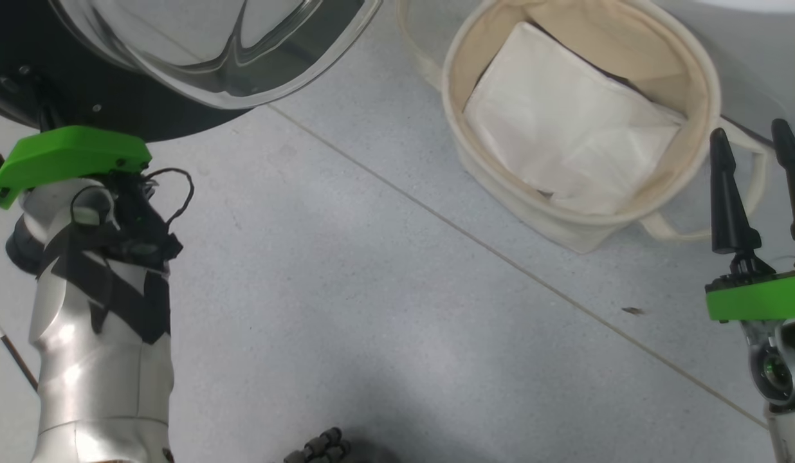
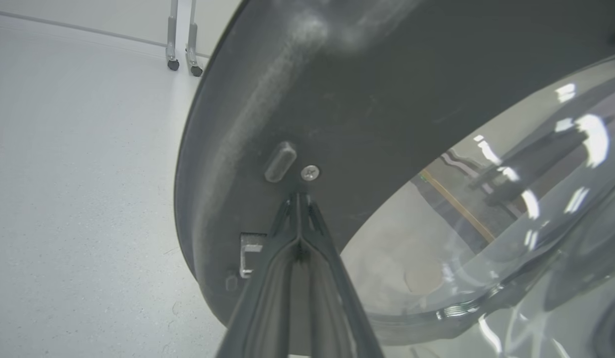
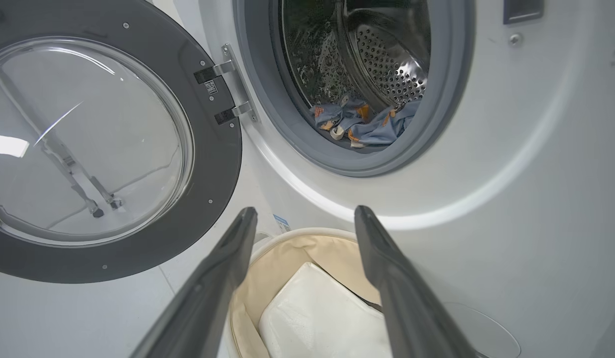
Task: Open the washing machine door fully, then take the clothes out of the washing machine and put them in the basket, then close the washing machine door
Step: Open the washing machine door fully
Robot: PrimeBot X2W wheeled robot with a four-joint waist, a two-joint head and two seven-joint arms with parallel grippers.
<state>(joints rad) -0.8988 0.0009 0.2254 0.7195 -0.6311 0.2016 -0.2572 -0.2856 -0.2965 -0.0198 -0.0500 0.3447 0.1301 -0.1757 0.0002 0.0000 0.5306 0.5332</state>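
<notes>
Left claw (image 2: 298, 199) closed at door (image 2: 337, 99), right claw (image 3: 305, 211) wide, clothes (image 3: 372, 130) half hidden in drum (image 3: 387, 59)

Pale grey, finely speckled floor (image 1: 346, 270), matt and evenly lit. Crossed on a slant by a thin seam (image 1: 500, 254) between tiles. Just beside that seam, toward the right, a small dark speck (image 1: 632, 310). Near the bottom edge of the head view, a soft, blurred shadow (image 1: 384, 411). In the left wrist view, whiter floor, meeting a pale wall (image 2: 88, 12) along a thin dark line. There, two slim metal legs (image 2: 173, 30), close side by side, on small black feet (image 2: 173, 64). Soft, diffuse light throughout.
</notes>
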